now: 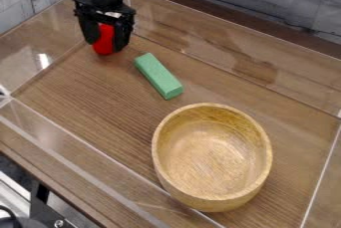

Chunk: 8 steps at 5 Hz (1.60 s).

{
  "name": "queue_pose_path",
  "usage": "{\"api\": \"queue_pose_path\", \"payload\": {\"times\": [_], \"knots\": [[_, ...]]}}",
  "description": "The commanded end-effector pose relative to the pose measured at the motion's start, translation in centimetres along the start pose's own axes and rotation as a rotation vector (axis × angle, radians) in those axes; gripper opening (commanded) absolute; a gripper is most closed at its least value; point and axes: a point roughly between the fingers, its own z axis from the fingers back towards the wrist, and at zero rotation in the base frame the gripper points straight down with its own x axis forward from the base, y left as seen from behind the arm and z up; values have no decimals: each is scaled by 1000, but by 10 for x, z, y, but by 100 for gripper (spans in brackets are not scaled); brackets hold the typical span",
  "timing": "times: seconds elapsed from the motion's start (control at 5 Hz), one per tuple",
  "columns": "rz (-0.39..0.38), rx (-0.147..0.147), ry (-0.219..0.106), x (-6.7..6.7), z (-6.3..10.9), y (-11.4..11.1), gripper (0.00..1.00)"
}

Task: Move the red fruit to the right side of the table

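The red fruit [104,38] is a small glossy red piece at the far left of the brown wooden table [94,103]. My black gripper [106,39] points straight down over it, open, with one finger on each side of the fruit. The fingers [86,34] hide much of the fruit. Whether they touch it I cannot tell.
A green rectangular block [158,75] lies just right of the fruit. A large wooden bowl [212,156] stands at the front right. Low clear plastic walls [80,157] run around the table's edges.
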Motion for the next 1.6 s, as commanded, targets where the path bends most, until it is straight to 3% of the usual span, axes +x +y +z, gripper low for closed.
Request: {"api": "queue_pose_path", "payload": {"times": [0.0,0.6,1.0,1.2,1.4], "knots": [[-7,20,-61,15,15,10,100],[-99,-12,-94,18,33,0,100],[-96,-27,-118,9,50,-5,100],[-73,-24,-111,11,41,-2,0],[-63,-31,-120,12,51,-6,0]]}}
